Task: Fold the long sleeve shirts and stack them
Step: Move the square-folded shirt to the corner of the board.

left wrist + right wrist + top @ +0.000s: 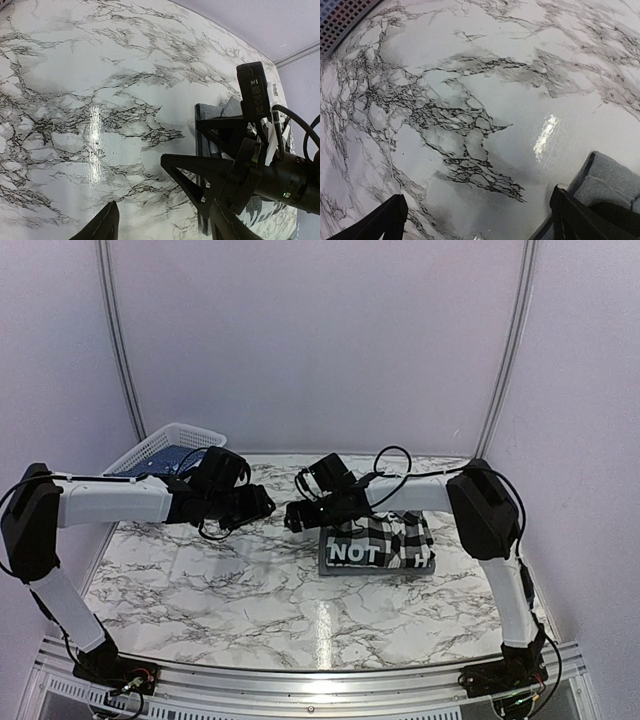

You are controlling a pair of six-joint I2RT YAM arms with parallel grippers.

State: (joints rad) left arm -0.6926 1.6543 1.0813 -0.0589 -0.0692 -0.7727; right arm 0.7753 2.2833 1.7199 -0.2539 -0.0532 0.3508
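One long sleeve shirt (385, 535), black-and-white check with a black band of white letters, lies folded at the right of the marble table (200, 585). It rests on a folded grey cloth (372, 570), whose edge shows in the right wrist view (612, 182). My left gripper (268, 506) hovers open over the table's middle, nothing between its fingers (102, 227). My right gripper (292, 517) is open and empty too, just left of the folded stack, its fingers (572, 215) above bare marble. The two grippers' tips nearly meet. The right arm's fingers (210, 172) show at the right of the left wrist view.
A white mesh basket (165, 448) with something blue inside stands at the back left corner; its grid shows in the right wrist view (340, 15). Curtain walls close in the table on three sides. Bare marble lies in front of both grippers.
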